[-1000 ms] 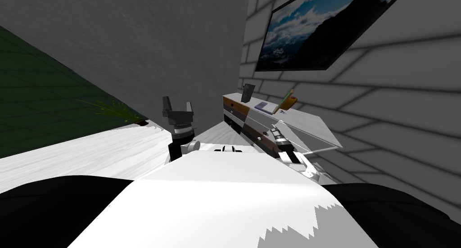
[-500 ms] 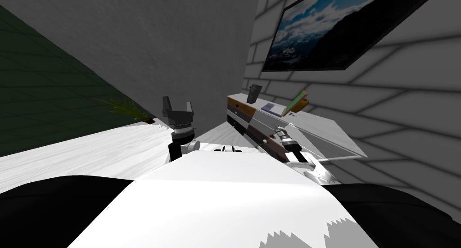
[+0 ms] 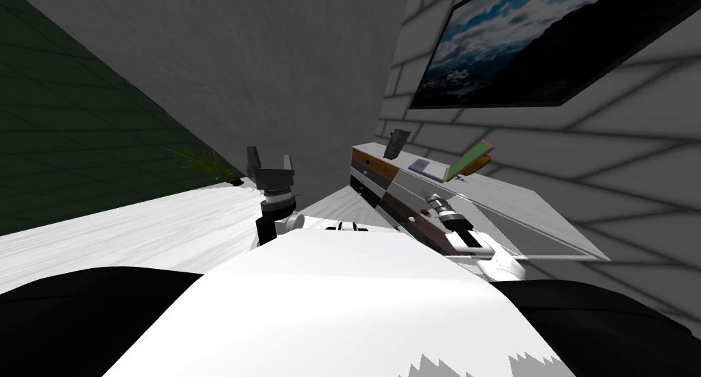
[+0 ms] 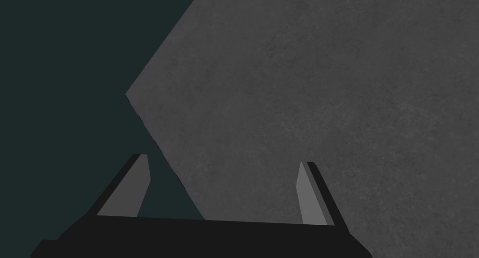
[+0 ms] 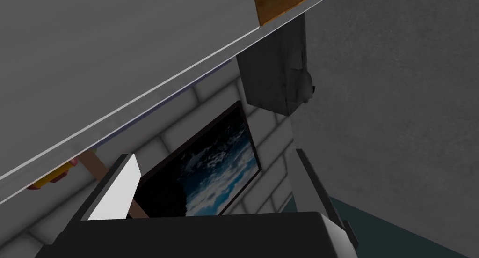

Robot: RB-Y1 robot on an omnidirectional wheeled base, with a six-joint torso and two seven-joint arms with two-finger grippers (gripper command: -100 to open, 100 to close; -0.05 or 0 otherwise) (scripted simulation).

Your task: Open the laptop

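One flat bluish-grey slab lies on the desk (image 3: 520,215) towards its far end, between a dark upright block (image 3: 397,144) and what I take for the laptop's tilted green-and-orange lid (image 3: 469,161). My right jaws, released and holding nothing, hang low by the desk's front edge, so I judge this the reach; my left jaws, also released, stand raised away from the desk. Next the right jaws need lifting above the top and carrying along to the lid's free edge.
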